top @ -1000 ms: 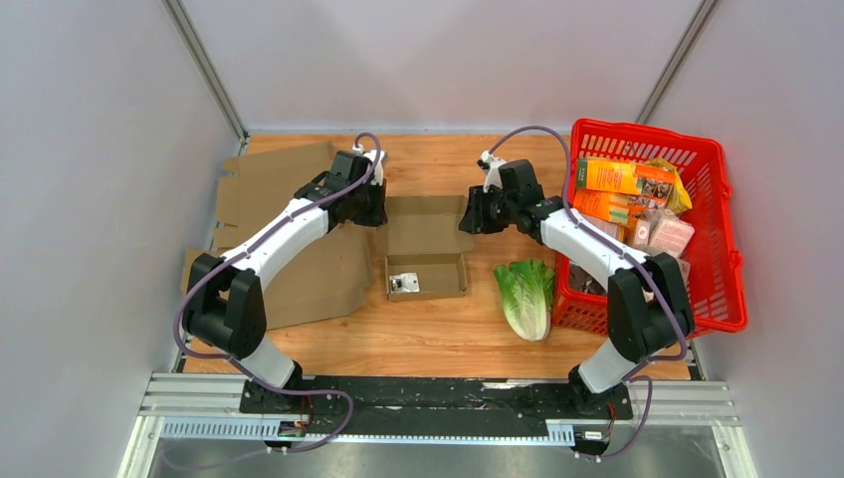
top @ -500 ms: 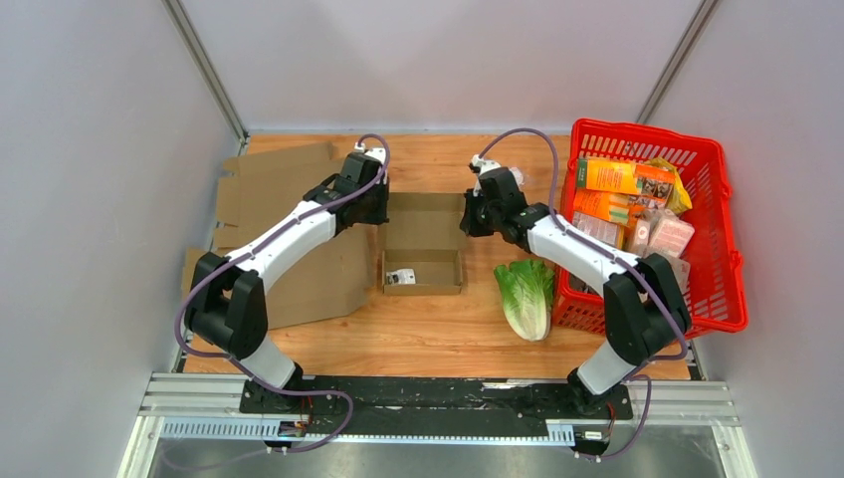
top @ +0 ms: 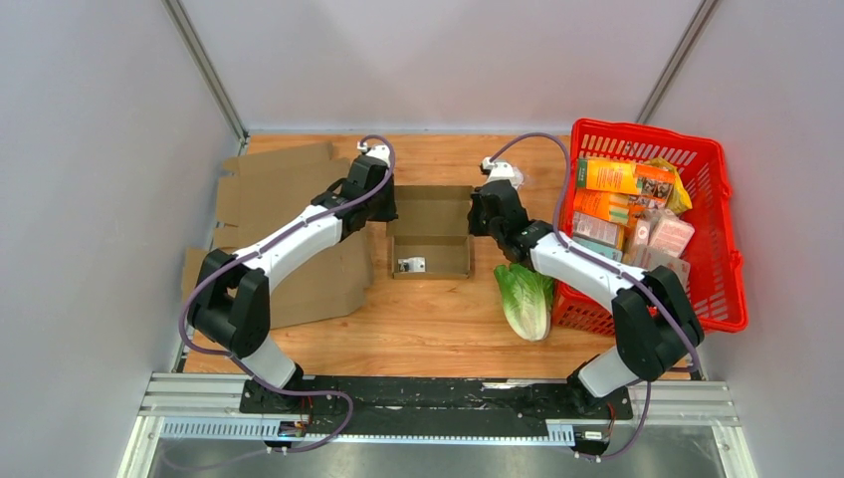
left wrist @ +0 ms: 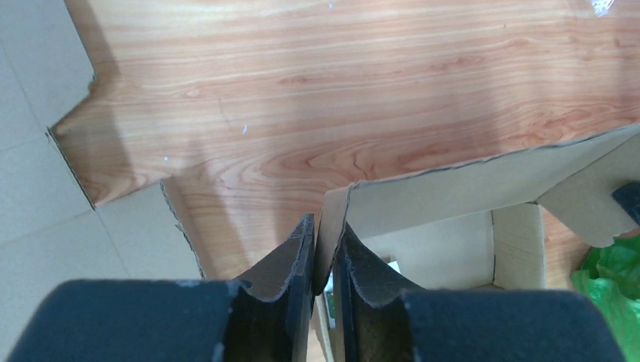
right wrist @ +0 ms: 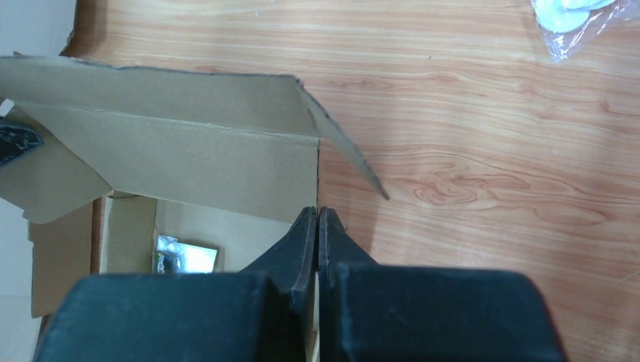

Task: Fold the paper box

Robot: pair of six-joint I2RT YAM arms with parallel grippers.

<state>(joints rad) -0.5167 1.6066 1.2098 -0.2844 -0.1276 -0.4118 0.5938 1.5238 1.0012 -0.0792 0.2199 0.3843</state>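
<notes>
A green head of lettuce [top: 526,297] is lying on the wooden tabletop [top: 438,329], just off the near right corner of the brown cardboard box [top: 430,247]. Flat brown cardboard sheets [top: 314,281] are lying to the left of the box, and their near part is reaching closer to the arm bases than the box does.

The box itself is sitting open-topped at the middle of the tabletop, between the two arms. A small shiny packet [top: 409,265] is lying on its floor, against the near left corner.

The left pincer [left wrist: 323,226] is gripping the side flap at the left end of the box's far panel. Its fingers are clamped tight on the cardboard edge, one on either side of it.

The right pincer [right wrist: 317,215] is doing the same at the far panel's right end. Its fingers are pressed almost together, with the thin cardboard edge running in between them.

Between the two pincers, the box's far panel is standing raised off the tabletop, with a crease running along it. A short side tab is sticking outward at its right end.

A red plastic basket [top: 732,249] filled with packaged groceries is standing to the right of the box, with the lettuce touching its near left side. Farther back, left of the box, more of the flat sheets are spreading toward the far corner.
</notes>
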